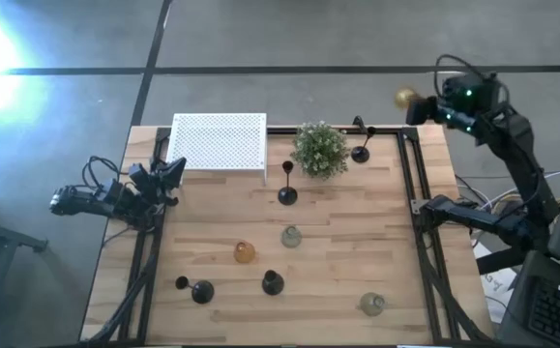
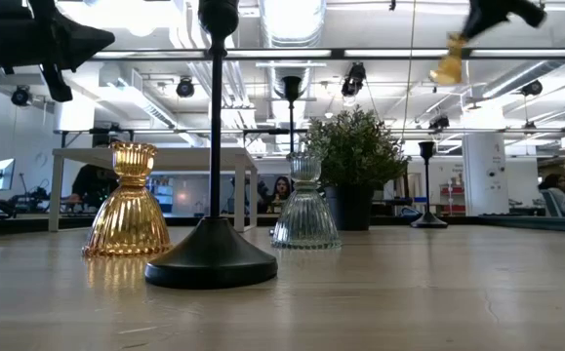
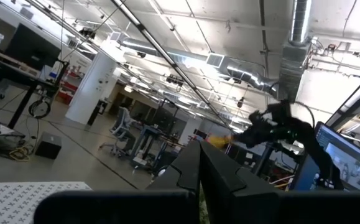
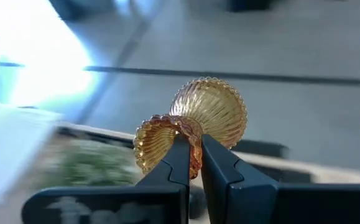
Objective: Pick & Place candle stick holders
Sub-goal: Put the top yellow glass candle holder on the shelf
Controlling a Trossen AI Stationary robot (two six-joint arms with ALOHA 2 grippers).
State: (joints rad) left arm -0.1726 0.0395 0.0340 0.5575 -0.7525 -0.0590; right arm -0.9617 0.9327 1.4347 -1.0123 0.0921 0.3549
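Scanning from left to right, the left gripper (image 1: 168,174) waits at the table's left edge beside the white perforated box (image 1: 219,143), fingers closed on nothing, well clear of the work.

On the butcher-block table (image 1: 357,251) the remaining candle stick holders are spread out: a black holder standing upright at near left, an amber glass holder (image 1: 245,252), a tall black holder (image 1: 273,282), a tall black stemmed holder (image 1: 286,188) standing upright just left of the potted plant (image 1: 319,148), a clear glass holder (image 1: 291,236), another black stemmed holder (image 1: 361,147) at far right of the plant, and a clear glass holder (image 1: 372,304) at near right.

The right gripper (image 4: 195,163) is raised high above the far right corner, beyond the table edge. Its fingers are clamped on the narrow waist of a second amber glass holder (image 4: 192,124), which hangs tilted sideways.

Hazards from this position:
- Slip. The grip is a thin pinch on ribbed, smooth glass. A quick swing or stop could likely rotate the holder or free it, and from this height, off the table, a fall would probably break it.
- Collision. A descent toward the far right corner passes near the stemmed holder and the plant; either could be knocked over.
- Poor placement. Released while tilted, the holder would likely roll.
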